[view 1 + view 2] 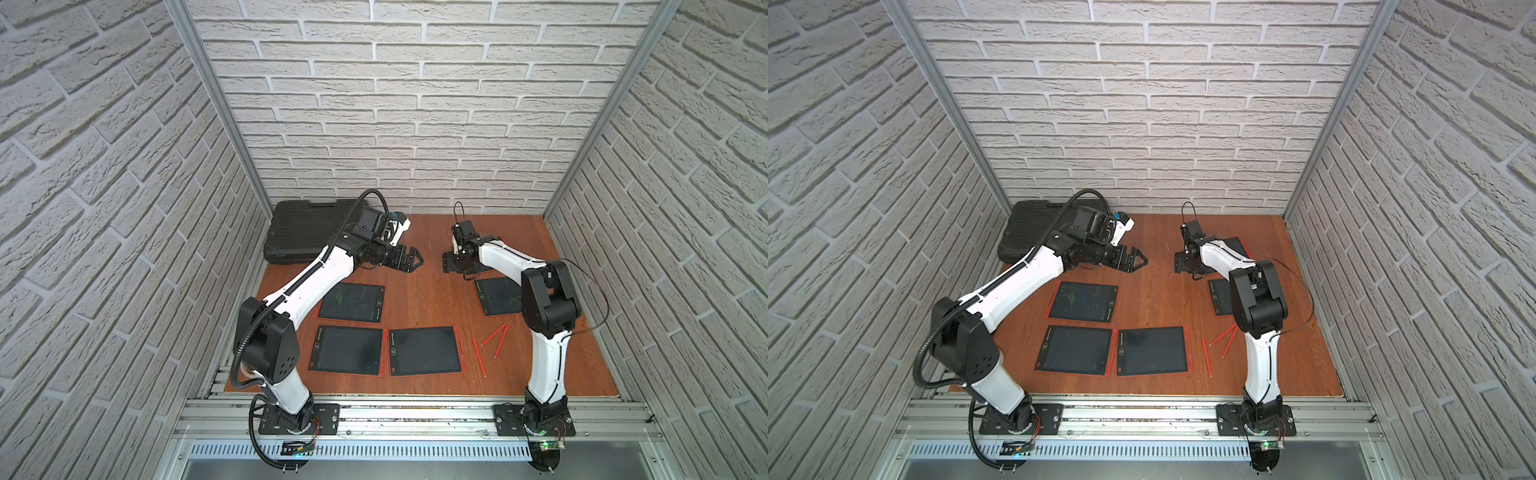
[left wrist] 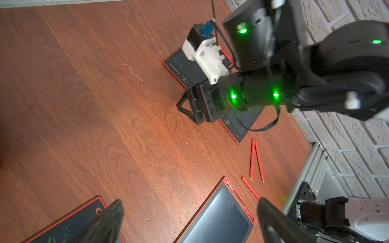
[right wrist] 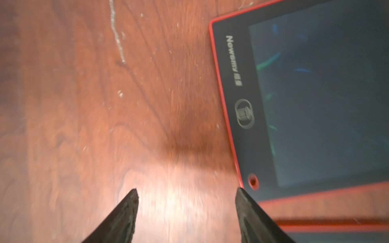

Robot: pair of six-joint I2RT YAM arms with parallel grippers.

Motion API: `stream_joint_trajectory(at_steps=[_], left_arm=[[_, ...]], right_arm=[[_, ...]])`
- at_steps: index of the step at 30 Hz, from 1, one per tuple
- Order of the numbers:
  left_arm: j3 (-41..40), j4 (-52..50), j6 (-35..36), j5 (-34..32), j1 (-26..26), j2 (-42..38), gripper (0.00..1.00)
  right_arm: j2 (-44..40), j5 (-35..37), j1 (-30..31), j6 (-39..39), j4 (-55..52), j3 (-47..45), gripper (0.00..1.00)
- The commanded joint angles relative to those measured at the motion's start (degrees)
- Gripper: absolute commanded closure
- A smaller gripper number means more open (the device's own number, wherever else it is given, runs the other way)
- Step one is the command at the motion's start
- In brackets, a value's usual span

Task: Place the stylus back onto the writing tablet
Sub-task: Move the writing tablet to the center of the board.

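Wooden tabletop (image 1: 419, 299) sits between brick-papered walls. At 1 o'clock the right gripper (image 3: 187, 191) hangs low, jaws apart and empty, just beside a red-framed writing tablet (image 3: 315, 94). At 12 o'clock the left gripper (image 2: 189, 202) gapes wide, also empty. Three loose styluses (image 1: 494, 335) lie at 4 o'clock. A fetch looks due: reach over, straddle one thin shaft crosswise, and pinch close to the wood.
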Motion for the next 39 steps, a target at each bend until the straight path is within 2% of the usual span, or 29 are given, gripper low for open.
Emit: stream_joint_trajectory(at_steps=[1, 5, 7, 10, 19, 24, 30, 39], left_arm=[[-0.3, 0.3, 0.4, 0.3, -0.9, -2.0, 0.02], [-0.2, 0.3, 0.3, 0.5, -1.5, -2.6, 0.02], [-0.3, 0.3, 0.2, 0.4, -1.9, -2.9, 0.02], [-0.5, 0.6, 0.2, 0.1, -2.7, -3.5, 0.02], [-0.7, 0.9, 0.1, 0.1, -4.0, -3.9, 0.02], [-0.8, 1.0, -0.3, 0.3, -4.4, -3.4, 0.02], [-0.9, 0.9, -0.1, -0.1, -4.8, -3.6, 0.02], [-0.7, 0.6, 0.3, -0.7, -5.4, -3.7, 0.02]], right_arm=[[-8.7, 1.6, -0.1, -1.5, 1.9, -4.8, 0.27], [-16.1, 3.9, -1.7, 2.5, 0.4, -12.7, 0.23], [-20.4, 2.7, -3.7, 5.7, 1.0, -18.0, 0.18], [-26.1, 1.8, -6.1, 9.0, 1.5, -24.6, 0.16], [-35.0, 0.3, -14.0, 13.5, 0.0, -35.8, 0.05], [-35.6, -3.7, -18.1, 15.4, 3.1, -39.7, 0.0], [-33.6, -8.2, -21.7, 17.5, 10.2, -43.4, 0.0], [-29.5, -9.1, -22.9, 18.0, 15.1, -43.8, 0.0]])
